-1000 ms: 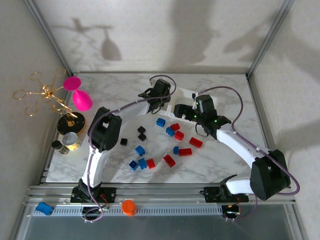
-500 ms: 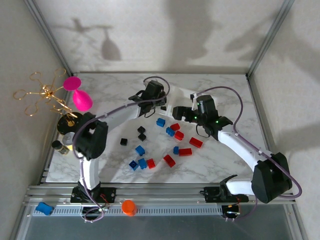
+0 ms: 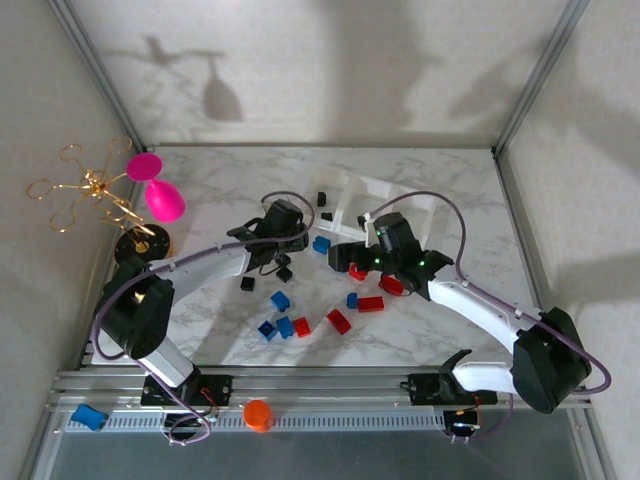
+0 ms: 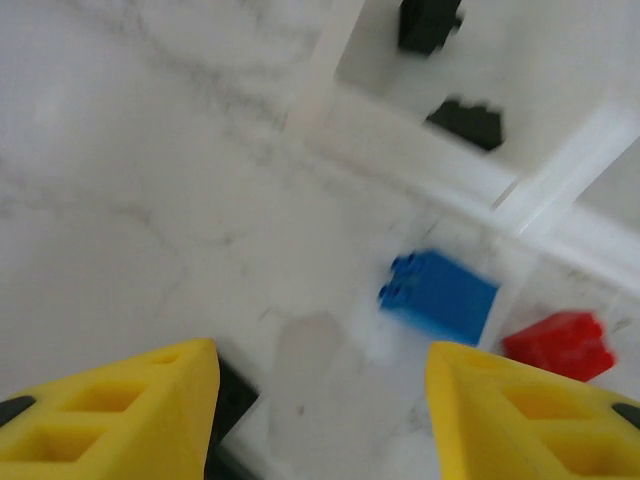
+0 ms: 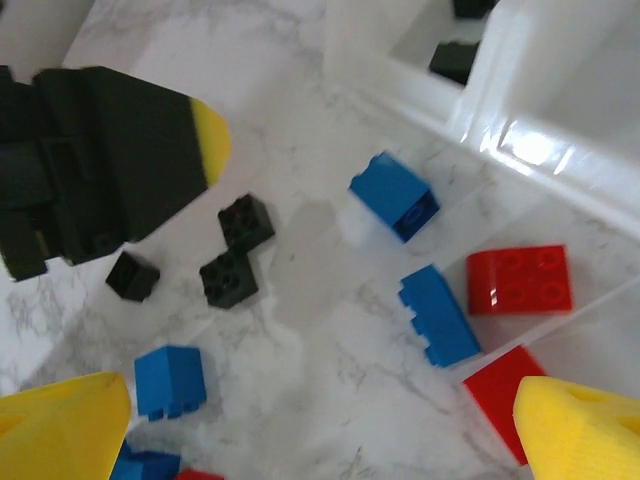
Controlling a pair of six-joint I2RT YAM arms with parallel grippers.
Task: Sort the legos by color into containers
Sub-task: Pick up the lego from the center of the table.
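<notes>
Legos (image 3: 285, 325) in red, blue and black lie scattered on the marble worktop (image 3: 220, 190) in the top view, in front of the white tray (image 3: 362, 190), whose left compartment holds two black bricks (image 3: 323, 199). The left tool (image 3: 280, 250) hangs low just left of a blue brick (image 3: 321, 243), with a black brick (image 3: 284, 272) just in front of it. The right tool (image 3: 347, 262) reaches in from the right, close by a red brick (image 3: 357, 270). A pink goblet (image 3: 163, 200) stands well apart at the left edge. In the left wrist view, the left tool (image 4: 320, 420) is released, its yellow fingers (image 4: 110, 410) about half open over bare marble with nothing between them. Ahead lie the blue brick (image 4: 438, 296) and a red one (image 4: 560, 345), both outside the tray wall (image 4: 420, 160), and the two black bricks (image 4: 466, 122) sit inside. In the right wrist view, the right tool (image 5: 320, 430) is likewise released, its fingers (image 5: 60, 425) far apart and empty. Between and beyond them lie a square blue brick (image 5: 395, 195), an oblong blue brick (image 5: 438, 315), two red ones (image 5: 518, 280), a touching pair of black bricks (image 5: 237, 250), a smaller black one (image 5: 132, 275) and another blue (image 5: 168, 380). The left tool's yellow-tipped finger (image 5: 208, 145) hovers just left of the black pair.
</notes>
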